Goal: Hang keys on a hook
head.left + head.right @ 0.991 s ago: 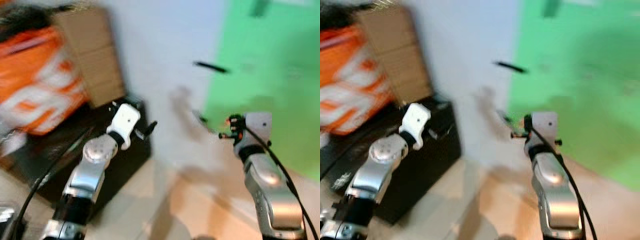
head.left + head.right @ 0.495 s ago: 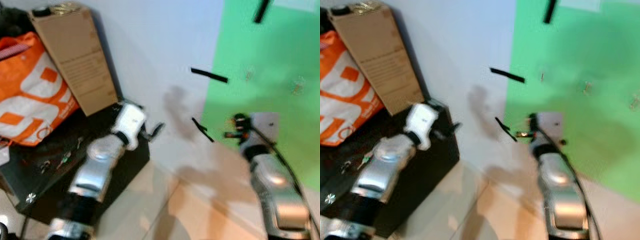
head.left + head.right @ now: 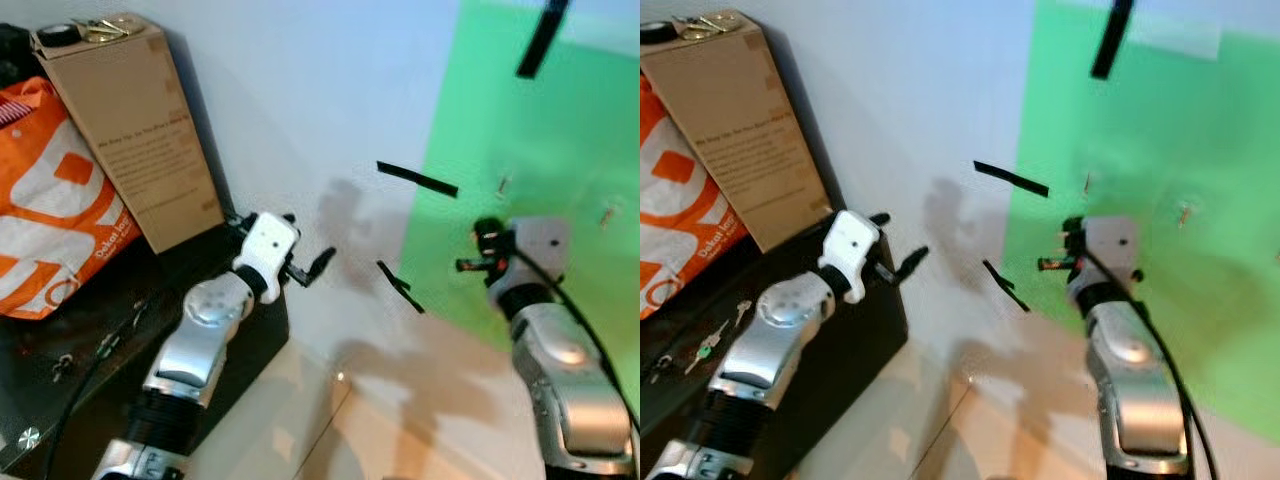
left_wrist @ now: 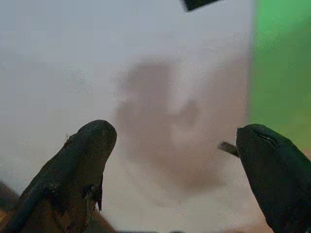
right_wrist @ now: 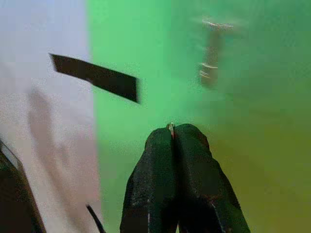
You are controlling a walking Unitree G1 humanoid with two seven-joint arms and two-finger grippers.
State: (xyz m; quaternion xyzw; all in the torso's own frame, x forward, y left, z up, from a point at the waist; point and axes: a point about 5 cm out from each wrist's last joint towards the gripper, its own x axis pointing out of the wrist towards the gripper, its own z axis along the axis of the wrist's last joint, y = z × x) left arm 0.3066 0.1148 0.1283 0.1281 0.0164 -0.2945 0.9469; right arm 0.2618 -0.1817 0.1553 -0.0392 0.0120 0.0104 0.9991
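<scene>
My right gripper (image 3: 466, 264) is raised in front of a green wall panel (image 3: 560, 150), its fingers shut. In the right wrist view a thin sliver of metal (image 5: 171, 127), apparently the key ring, pokes out between the closed fingertips (image 5: 187, 141). Small metal hooks (image 3: 503, 184) (image 3: 606, 213) stick out of the green panel, above and beyond this gripper; one hook (image 5: 211, 53) shows blurred in the right wrist view. My left gripper (image 3: 305, 270) is held out towards the white wall, open and holding nothing, and its fingers (image 4: 92, 145) stand wide apart.
A black cabinet (image 3: 110, 330) stands at the left against the wall, with a cardboard box (image 3: 130, 140), an orange bag (image 3: 50, 220) and some loose keys (image 3: 702, 350) on it. Black tape strips (image 3: 417, 180) (image 3: 400, 287) (image 3: 540, 40) mark the wall. Pale floor tiles lie below.
The picture has sharpened and shifted, so the camera has moved. Both arms keep about the same pose, the right gripper still shut before the green panel.
</scene>
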